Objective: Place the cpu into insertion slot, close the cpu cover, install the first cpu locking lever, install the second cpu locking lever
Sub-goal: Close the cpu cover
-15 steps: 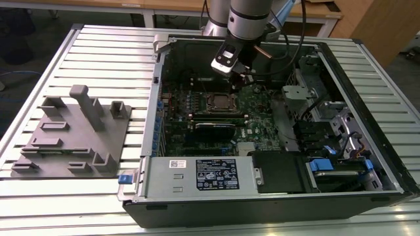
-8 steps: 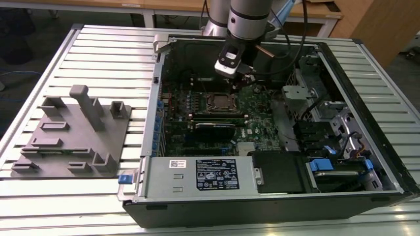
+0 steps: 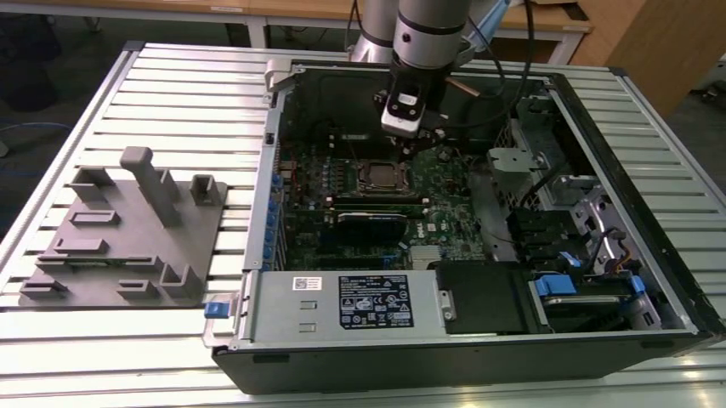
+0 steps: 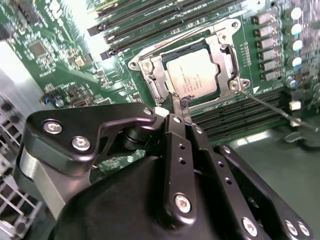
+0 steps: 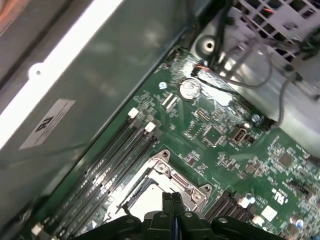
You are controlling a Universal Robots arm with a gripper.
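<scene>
The cpu (image 4: 192, 75) lies flat in the insertion slot (image 4: 150, 86) on the green board, silvery top up. The cpu cover (image 4: 225, 52) lies down around it, the chip showing through its window. A thin locking lever (image 4: 267, 106) sticks out sideways from one socket corner, unlatched. My gripper (image 4: 179, 106) hovers at the socket's edge, fingers pressed together with nothing seen between them. In the exterior view the gripper (image 3: 413, 143) hangs just behind the socket (image 3: 376, 176). The first wrist view shows the gripper (image 5: 173, 199) over the cover (image 5: 167, 175).
Long black memory slots (image 5: 117, 160) run along the socket. The open case wall (image 3: 275, 161) stands at the exterior view's left, and drive bays with cables (image 3: 567, 221) at its right. A grey fixture plate (image 3: 125, 229) sits on the slatted table outside the case.
</scene>
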